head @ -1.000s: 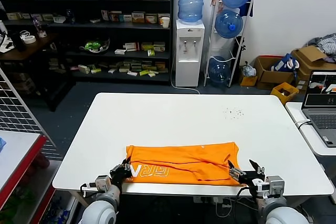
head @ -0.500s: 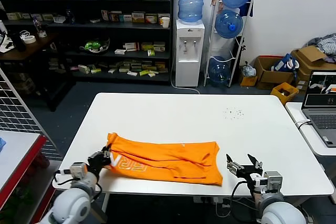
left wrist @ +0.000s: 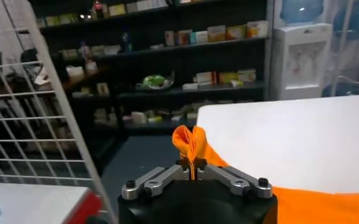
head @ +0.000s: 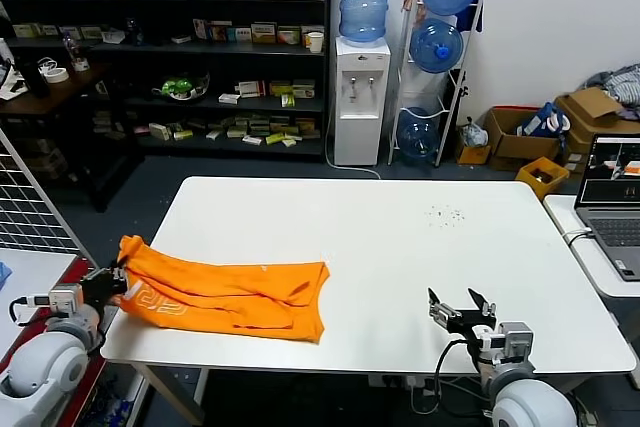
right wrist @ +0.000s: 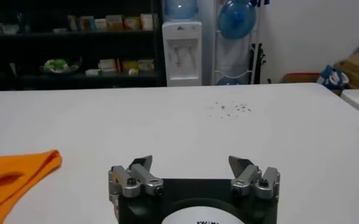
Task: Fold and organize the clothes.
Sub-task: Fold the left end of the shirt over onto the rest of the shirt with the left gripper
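Note:
The orange T-shirt (head: 225, 294) lies folded into a long band on the white table's (head: 400, 237) front left corner, white lettering near its left end. My left gripper (head: 113, 284) is shut on the shirt's left end at the table's left edge; in the left wrist view a pinch of orange fabric (left wrist: 191, 143) stands up between the closed fingertips of the left gripper (left wrist: 193, 163). My right gripper (head: 455, 306) is open and empty above the table's front right part. The right wrist view shows the right gripper (right wrist: 191, 163) with jaws wide apart and the shirt's edge (right wrist: 17, 170) far off.
A white wire rack (head: 25, 212) and a red-edged table stand to the left. A laptop (head: 615, 192) sits on a side table at the right. Shelves, a water dispenser (head: 360, 97) and cardboard boxes stand behind.
My left gripper has dragged the shirt to the left, from the front middle to the front left corner. My right gripper has let go of the shirt and stayed at the front right.

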